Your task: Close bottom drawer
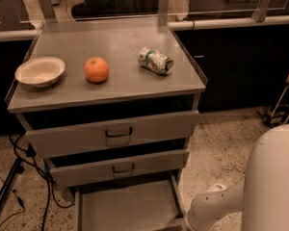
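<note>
The bottom drawer [125,208] of the grey metal cabinet is pulled far out, a wide shallow empty tray running to the bottom edge of the camera view. Its front and handle are below the frame. The middle drawer [118,167] and top drawer [113,133] above it stand slightly out, each with a dark pull handle. My white arm [216,203] reaches in from the lower right, ending by the bottom drawer's right side rail. My gripper is below the frame edge and does not show.
On the cabinet top [115,47] lie a cream bowl [40,71], an orange [96,69] and a tipped can [155,60]. Black cables [24,177] trail on the speckled floor at left. A wheeled cart leg [279,105] stands at right. Dark counters run behind.
</note>
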### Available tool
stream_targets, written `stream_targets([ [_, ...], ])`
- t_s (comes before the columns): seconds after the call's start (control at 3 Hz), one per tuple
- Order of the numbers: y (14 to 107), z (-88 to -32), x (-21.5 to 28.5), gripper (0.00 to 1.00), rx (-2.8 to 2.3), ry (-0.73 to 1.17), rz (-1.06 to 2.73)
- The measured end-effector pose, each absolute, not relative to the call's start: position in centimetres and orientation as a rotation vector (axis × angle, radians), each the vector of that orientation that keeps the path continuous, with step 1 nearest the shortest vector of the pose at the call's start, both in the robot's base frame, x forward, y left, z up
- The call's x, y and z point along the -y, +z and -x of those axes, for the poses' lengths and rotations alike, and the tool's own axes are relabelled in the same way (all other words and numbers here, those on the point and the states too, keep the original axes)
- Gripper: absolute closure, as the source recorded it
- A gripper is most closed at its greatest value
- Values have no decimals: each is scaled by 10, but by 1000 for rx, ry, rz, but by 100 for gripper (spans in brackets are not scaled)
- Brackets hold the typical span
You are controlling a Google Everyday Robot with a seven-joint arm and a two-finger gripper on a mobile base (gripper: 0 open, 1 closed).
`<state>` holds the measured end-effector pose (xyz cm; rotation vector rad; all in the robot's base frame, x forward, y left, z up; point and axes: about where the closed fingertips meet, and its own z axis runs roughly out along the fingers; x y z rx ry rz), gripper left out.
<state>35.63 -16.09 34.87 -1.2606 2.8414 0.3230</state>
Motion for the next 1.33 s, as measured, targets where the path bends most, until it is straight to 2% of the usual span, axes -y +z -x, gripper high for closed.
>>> stream_targets([
  [0.67,299,-344,152,100,-2908,350,1218],
  [1.33,257,-368,146,100,-2877,369,1119],
])
